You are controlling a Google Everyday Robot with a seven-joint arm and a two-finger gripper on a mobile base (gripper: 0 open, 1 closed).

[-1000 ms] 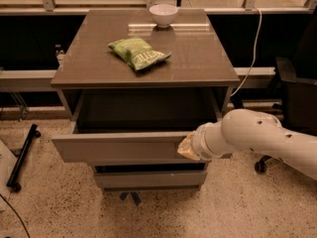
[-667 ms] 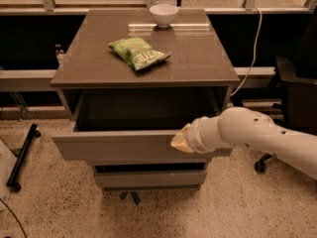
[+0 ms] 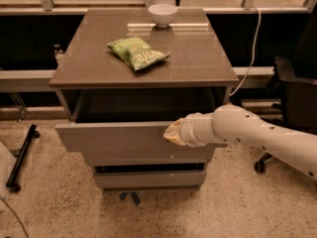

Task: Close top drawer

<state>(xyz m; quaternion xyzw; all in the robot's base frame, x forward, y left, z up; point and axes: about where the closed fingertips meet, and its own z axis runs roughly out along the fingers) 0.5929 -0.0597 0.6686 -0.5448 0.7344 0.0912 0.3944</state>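
Note:
The top drawer (image 3: 119, 138) of the grey cabinet stands pulled out toward me, its tall plain front panel facing the camera and its dark box interior (image 3: 143, 105) showing behind it. My white arm reaches in from the right. The gripper (image 3: 172, 133) sits at the arm's end, pressed against the drawer's front panel right of its middle, near the top edge. Its tip is a pale yellowish shape against the panel.
On the cabinet top (image 3: 198, 63) lie a green chip bag (image 3: 137, 52) and a white bowl (image 3: 162, 14) at the back. A lower drawer front (image 3: 148, 178) sits beneath. A black chair (image 3: 292, 98) stands at the right, a cable (image 3: 250, 53) hangs behind.
The gripper has slid left along the drawer's front panel, from near its right end toward the middle. The drawer looks a little less far out than before.

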